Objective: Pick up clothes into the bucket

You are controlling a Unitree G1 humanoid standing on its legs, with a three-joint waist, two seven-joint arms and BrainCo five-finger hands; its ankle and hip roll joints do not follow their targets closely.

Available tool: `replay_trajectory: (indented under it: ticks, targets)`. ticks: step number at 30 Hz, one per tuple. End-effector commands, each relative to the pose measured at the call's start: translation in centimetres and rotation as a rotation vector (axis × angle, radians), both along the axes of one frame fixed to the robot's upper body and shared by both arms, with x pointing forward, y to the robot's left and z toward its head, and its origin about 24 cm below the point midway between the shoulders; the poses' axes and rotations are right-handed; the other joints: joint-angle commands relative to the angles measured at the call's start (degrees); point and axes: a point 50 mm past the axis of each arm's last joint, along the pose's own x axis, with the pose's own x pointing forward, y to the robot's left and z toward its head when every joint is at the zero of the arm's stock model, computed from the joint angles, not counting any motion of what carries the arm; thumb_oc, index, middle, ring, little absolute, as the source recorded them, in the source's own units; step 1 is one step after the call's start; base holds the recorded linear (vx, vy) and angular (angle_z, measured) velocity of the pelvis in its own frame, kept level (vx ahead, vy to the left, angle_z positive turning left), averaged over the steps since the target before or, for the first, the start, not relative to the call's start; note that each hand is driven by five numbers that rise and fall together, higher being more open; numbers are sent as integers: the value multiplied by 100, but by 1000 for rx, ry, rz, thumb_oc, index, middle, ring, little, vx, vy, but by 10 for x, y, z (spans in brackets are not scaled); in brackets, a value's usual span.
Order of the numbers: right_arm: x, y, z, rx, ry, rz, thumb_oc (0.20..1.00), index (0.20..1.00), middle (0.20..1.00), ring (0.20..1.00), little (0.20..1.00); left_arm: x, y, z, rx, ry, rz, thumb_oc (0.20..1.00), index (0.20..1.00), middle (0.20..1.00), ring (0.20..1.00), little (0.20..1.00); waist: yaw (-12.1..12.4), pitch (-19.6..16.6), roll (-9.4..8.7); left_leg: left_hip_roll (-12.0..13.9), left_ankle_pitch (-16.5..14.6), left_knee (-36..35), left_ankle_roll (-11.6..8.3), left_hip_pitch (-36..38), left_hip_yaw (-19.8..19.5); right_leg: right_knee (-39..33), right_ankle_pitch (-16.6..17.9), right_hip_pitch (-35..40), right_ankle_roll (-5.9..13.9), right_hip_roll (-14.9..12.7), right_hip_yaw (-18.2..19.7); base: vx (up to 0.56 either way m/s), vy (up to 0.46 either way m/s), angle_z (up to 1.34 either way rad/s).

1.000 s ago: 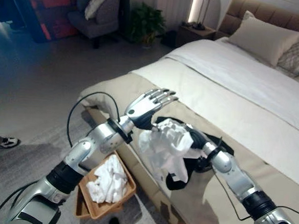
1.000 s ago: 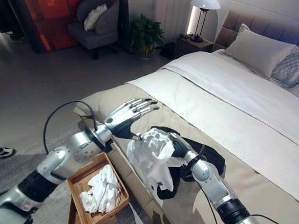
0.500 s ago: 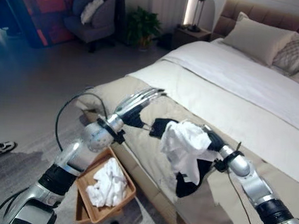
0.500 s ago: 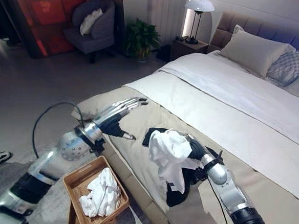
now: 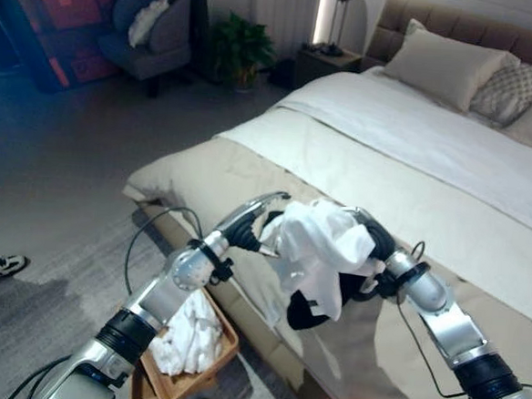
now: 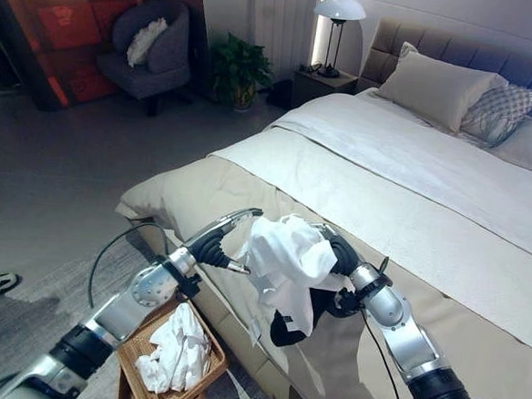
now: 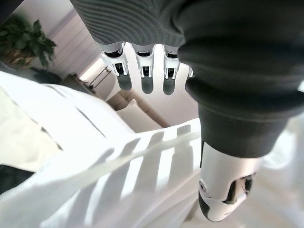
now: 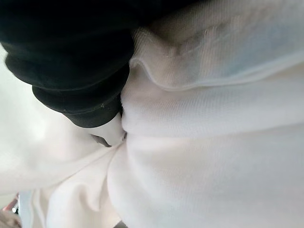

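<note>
White clothing (image 5: 318, 244) is held up at the centre of the left eye view, above the near edge of the bed (image 5: 451, 167), bunched over the right hand (image 5: 373, 239); that hand's fingers are closed on the cloth, gripping it. A dark garment (image 5: 309, 307) hangs under the white one. The left hand (image 5: 256, 212) is seen just left of the cloth, with fingers straight and nothing gripped. At lower left, a wicker basket (image 5: 224, 343) on the floor is seen with white clothes (image 5: 188, 336) inside.
</note>
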Motion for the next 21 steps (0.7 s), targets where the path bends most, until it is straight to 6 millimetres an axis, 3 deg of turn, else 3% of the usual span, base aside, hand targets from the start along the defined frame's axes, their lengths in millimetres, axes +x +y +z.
replay_trajectory:
  ticks: [1, 11, 15, 21]
  targets:
    - [2, 28, 63, 151, -279, 150, 200, 200, 200, 200, 200, 15, -7, 18, -101, -25, -36, 1000, 1000, 1000, 1000, 1000, 3, -185, -298, -45, -565, 68, 19, 406, 7, 130, 694, -460, 317, -254, 227, 0, 0, 0]
    - [-3, 56, 75, 183, -298, 288, 200, 200, 200, 200, 200, 18, -31, 29, -189, 7, -121, 1000, 1000, 1000, 1000, 1000, -12, -172, -304, -33, -539, 63, 9, 374, -2, 128, 694, -459, 310, -255, 212, 0, 0, 0]
    - [-6, 69, 79, 212, -286, 359, 200, 200, 200, 200, 200, 18, -41, 28, -323, 102, -159, 1000, 1000, 1000, 1000, 1000, -25, -170, -310, -46, -542, 64, 19, 380, 1, 131, 705, -453, 311, -257, 224, 0, 0, 0]
    - [-9, 77, 83, 241, -284, 405, 200, 200, 200, 200, 200, 18, -52, 28, -385, 137, -176, 1000, 1000, 1000, 1000, 1000, -48, -176, -322, -54, -543, 65, 24, 391, 12, 139, 710, -451, 309, -265, 231, 0, 0, 0]
